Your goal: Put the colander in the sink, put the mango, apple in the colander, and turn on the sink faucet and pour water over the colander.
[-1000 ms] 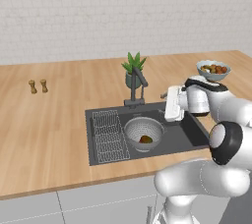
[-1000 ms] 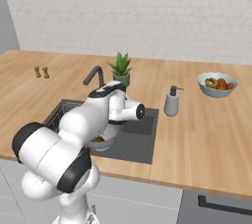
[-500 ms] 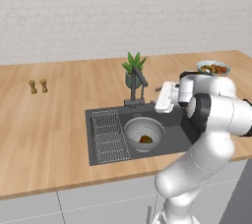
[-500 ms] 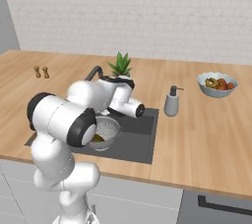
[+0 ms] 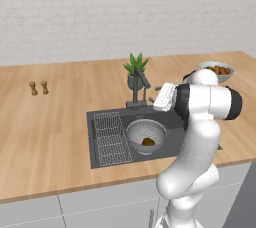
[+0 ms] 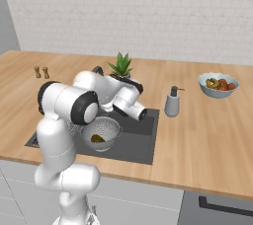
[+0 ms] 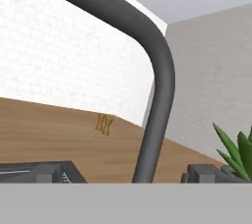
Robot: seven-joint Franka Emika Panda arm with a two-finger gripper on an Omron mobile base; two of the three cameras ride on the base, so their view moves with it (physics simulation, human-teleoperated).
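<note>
Left base view has my claw (image 5: 159, 96) standing wide open with nothing between the fingers, held level above the right part of the sink (image 5: 105, 157) and pointing toward the sink faucet (image 5: 139, 89), which stands just ahead of my fingertips. Below my claw and a little to its left sits the colander (image 5: 146, 135) inside the basin, upright, with the mango (image 5: 148, 142) lying in its bottom. A wire rack (image 5: 111, 138) lies in the basin on the far side of the colander from my claw. Behind the faucet, just past my fingertips, a spiky potted plant (image 5: 135, 68) stands on the worktop (image 5: 55, 122). Well behind my wrist, near the right end of the worktop, a pale fruit bowl (image 5: 216, 70) holds orange and red pieces; I cannot tell whether the apple is among them. From the right base view, a soap dispenser (image 6: 172, 103) stands on the worktop just beside the sink edge, between my arm and that bowl. My hand view looks along the curved dark faucet spout (image 7: 156, 85) close in front, with green leaf tips to one side and two small brown shakers (image 7: 104, 123) far off on the worktop beyond.
</note>
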